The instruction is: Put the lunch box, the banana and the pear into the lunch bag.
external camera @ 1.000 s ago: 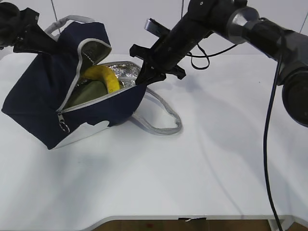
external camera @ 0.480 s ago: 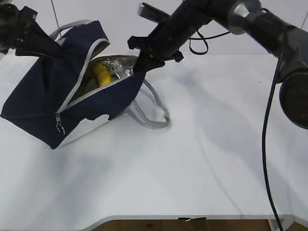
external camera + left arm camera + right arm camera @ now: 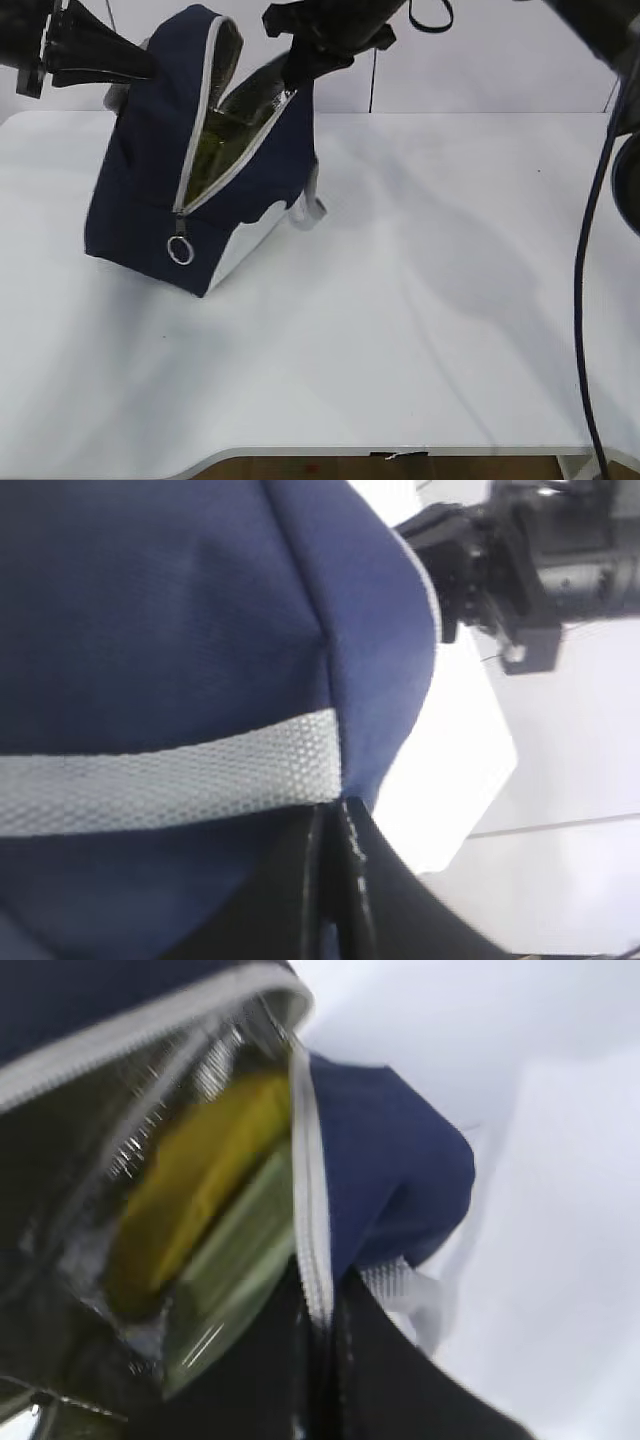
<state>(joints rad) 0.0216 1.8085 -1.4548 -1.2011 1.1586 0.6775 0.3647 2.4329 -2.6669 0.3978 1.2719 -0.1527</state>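
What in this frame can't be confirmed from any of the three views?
- Pear: not seen in any view; whether it is inside the lunch bag is hidden by the fabric.
- Lunch box: right wrist view, blurred, mostly under the banana.
- Left tool: tips pinch the bag; the exterior view's left edge crops its arm.
- Right tool: exterior view's top edge crops it.

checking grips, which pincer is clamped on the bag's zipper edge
The right pincer, pinching the zipper rim of the lunch bag beside the banana; the left pincer holds the navy fabric beside the grey strap instead.
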